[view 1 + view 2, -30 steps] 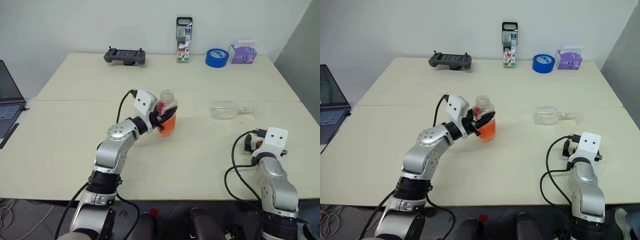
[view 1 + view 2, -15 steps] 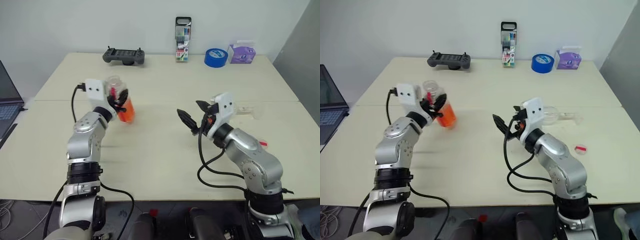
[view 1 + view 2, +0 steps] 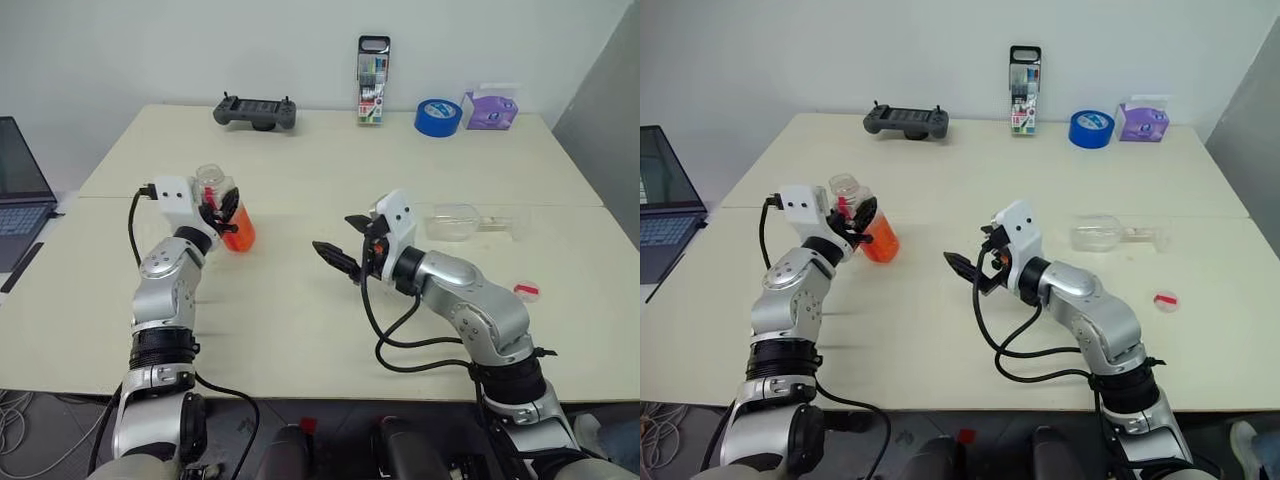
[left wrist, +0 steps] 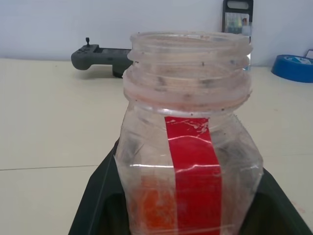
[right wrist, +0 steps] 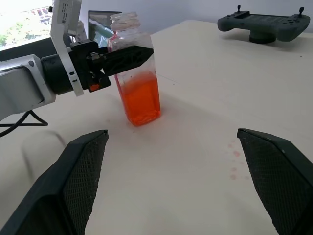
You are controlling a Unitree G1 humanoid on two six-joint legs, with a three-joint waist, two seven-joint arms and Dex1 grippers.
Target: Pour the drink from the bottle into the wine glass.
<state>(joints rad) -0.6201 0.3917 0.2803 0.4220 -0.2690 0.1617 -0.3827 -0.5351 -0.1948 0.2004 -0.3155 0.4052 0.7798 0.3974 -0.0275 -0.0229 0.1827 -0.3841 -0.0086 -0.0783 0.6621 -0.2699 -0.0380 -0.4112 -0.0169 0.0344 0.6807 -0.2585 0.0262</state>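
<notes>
head pair: high, looking down | wrists: close, level | shared: bottle (image 5: 138, 78)

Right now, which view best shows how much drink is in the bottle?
The right wrist view: the bottle stands whole, the drink filling its lower part. The eye views show it small; the left wrist view shows mostly its open neck.

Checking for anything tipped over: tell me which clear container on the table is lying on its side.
The wine glass, lying on the table to the robot's right. The bottle with orange drink stands upright in the left pincer.
</notes>
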